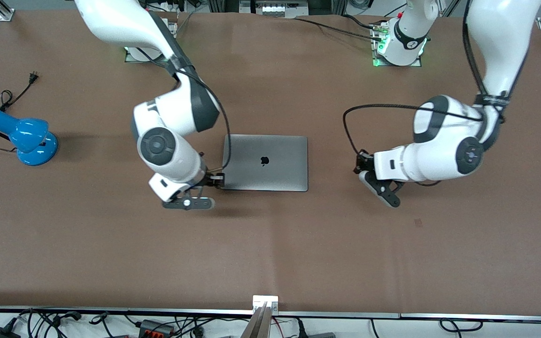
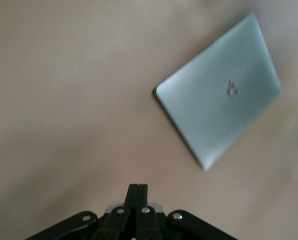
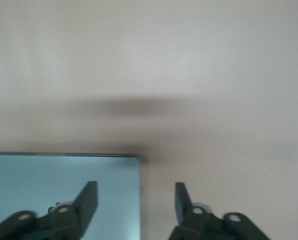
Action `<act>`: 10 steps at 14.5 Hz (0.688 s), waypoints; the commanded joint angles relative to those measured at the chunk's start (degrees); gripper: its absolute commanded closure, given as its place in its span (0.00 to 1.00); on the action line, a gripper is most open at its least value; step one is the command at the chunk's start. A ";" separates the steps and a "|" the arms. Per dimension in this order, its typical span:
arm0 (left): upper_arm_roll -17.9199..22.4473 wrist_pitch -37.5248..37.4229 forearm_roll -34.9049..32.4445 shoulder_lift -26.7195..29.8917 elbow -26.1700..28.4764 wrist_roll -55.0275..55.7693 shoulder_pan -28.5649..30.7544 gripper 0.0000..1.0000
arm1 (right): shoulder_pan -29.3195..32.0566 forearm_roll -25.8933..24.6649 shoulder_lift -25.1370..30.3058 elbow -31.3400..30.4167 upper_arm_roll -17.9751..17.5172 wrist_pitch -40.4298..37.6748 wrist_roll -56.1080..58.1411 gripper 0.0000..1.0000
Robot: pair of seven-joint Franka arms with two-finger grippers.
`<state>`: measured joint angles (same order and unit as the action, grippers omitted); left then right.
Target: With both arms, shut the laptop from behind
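The space-grey laptop (image 1: 265, 162) lies shut and flat in the middle of the table, lid up with the dark apple logo showing. My right gripper (image 1: 216, 180) is open at the laptop's corner nearest the front camera on the right arm's end. In the right wrist view the gripper (image 3: 136, 200) has one finger over the lid (image 3: 64, 190) and the other over bare table. My left gripper (image 1: 359, 164) is shut and empty, high over the table, apart from the laptop on the left arm's end. The left wrist view shows its closed gripper (image 2: 138, 192) and the laptop (image 2: 219, 117) farther off.
A blue desk lamp (image 1: 21, 136) with a black cord lies at the right arm's end of the table. The brown mat (image 1: 270, 249) covers the table. A small metal bracket (image 1: 265, 303) sits at the table edge nearest the front camera.
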<state>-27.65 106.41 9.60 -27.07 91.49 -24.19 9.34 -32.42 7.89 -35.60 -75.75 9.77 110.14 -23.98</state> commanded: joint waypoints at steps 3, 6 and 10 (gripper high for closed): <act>0.92 -21.64 -10.98 -0.53 -13.95 0.62 1.03 0.98 | 0.95 0.01 5.72 -0.98 6.64 -5.80 3.40 0.00; 0.93 -32.37 -17.49 -0.52 -20.89 6.23 0.94 0.93 | 4.37 0.46 7.56 -0.98 7.80 -7.65 10.87 0.00; 0.75 -35.31 -20.94 -0.26 -23.73 13.27 1.90 0.01 | 12.70 0.46 12.21 -0.98 5.71 -9.15 12.81 0.00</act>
<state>-26.51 72.43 -9.64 -26.71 69.66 -14.43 10.88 -24.02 7.98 -26.74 -75.73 17.80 102.12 -13.17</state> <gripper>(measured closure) 0.731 0.000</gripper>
